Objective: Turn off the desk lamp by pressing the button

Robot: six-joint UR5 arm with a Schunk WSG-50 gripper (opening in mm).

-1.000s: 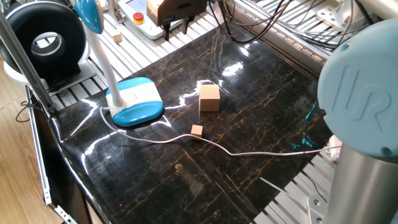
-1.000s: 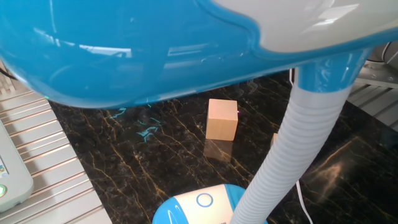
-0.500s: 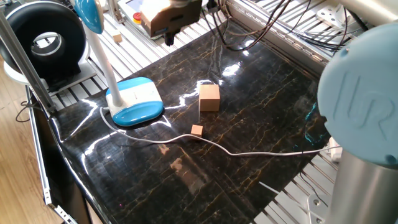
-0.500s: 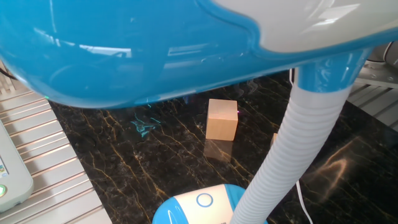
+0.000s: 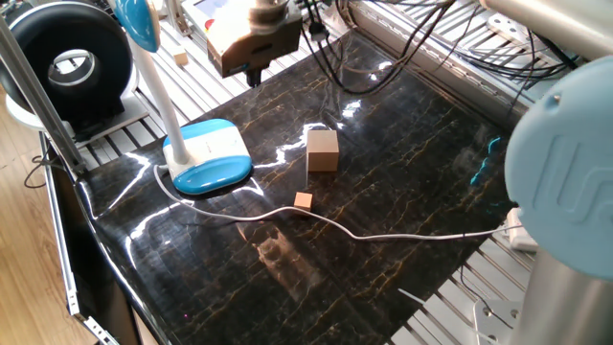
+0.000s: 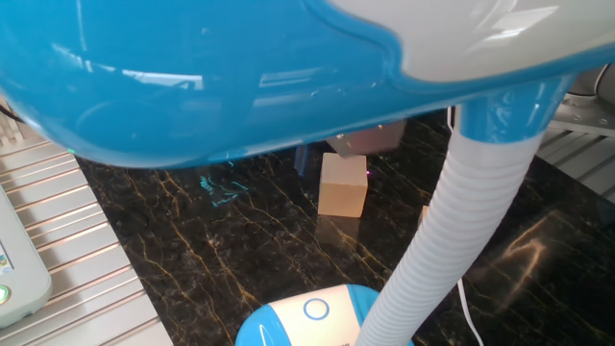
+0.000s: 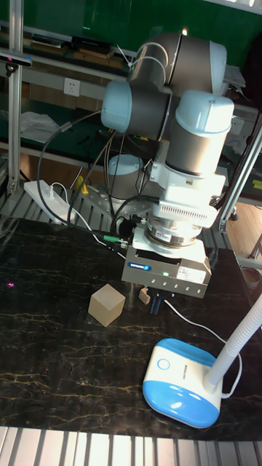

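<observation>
The desk lamp stands at the left of the dark table, its white-topped, blue-rimmed base [image 5: 208, 154] flat on the table and its blue head [image 5: 139, 21] up at the top left. The button [image 7: 163, 365] is a small ringed circle on the white top, also seen close up as the button [image 6: 315, 309]. My gripper [image 5: 252, 76] hangs above the table's far edge, behind and to the right of the base, apart from it. In the tall fixed view the gripper [image 7: 153, 300] sits above and left of the base. Its dark fingertips show no readable gap.
A wooden cube [image 5: 323, 150] and a small wooden block [image 5: 303, 200] lie right of the lamp base. The white cord [image 5: 383, 235] runs across the table to the right. A black round fan-like device [image 5: 67, 59] stands at the far left. The arm's grey-blue joint [image 5: 565, 182] fills the right edge.
The gripper has moved left and toward the lamp over the table's far edge, and now shows in the other fixed view under the lamp head. Lamp and blocks have not moved.
</observation>
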